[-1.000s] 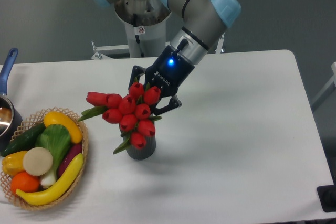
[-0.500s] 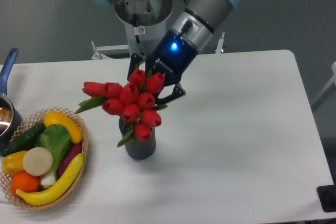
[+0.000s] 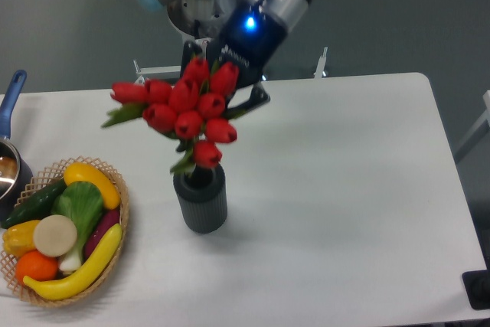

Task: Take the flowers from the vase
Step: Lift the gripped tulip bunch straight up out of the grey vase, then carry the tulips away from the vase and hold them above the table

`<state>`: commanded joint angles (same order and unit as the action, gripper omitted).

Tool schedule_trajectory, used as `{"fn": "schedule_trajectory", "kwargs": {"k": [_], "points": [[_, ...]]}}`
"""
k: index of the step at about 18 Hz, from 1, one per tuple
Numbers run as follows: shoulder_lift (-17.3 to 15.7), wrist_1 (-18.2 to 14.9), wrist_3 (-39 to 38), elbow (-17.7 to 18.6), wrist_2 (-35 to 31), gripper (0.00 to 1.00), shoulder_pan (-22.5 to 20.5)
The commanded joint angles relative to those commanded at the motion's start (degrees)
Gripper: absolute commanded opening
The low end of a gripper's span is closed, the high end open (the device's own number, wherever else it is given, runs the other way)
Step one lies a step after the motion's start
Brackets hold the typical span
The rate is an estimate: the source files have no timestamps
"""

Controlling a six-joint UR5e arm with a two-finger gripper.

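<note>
The flowers [image 3: 184, 111], a bunch of red tulip buds with green leaves, hang lifted above the table. Their lowest bud sits right at the mouth of the vase [image 3: 200, 198], a small dark grey ribbed cylinder standing upright near the table's middle. My gripper [image 3: 223, 91] comes down from the upper right and is shut on the bunch just behind the buds; one black finger [image 3: 256, 99] pokes out to the right of the blooms. The stems are hidden behind the buds, so I cannot tell whether their ends are still inside the vase.
A woven basket [image 3: 115, 189] of fruit and vegetables sits at the left front. A metal pot with a blue handle [image 3: 12, 89] stands at the far left edge. The robot base [image 3: 200, 21] rises behind the table.
The gripper has risen with the flowers in its grasp. The bunch has come up, and more of the vase now shows.
</note>
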<state>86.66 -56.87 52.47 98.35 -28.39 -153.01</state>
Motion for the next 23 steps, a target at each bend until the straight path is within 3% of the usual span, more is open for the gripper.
{"fn": "schedule_trajectory", "kwargs": {"k": [6, 13, 20, 23], "points": [[0.7, 0.3, 2.5, -0.3, 0.0, 0.34, -7.4], [7.4, 0.4, 15.2, 0.1, -0.1, 0.34, -13.7], [13.4, 1.3, 20.6, -1.0, -0.1, 0.34, -15.5], [14.1, 2.2, 20.6, -1.0, -0.1, 0.35, -15.5]]}}
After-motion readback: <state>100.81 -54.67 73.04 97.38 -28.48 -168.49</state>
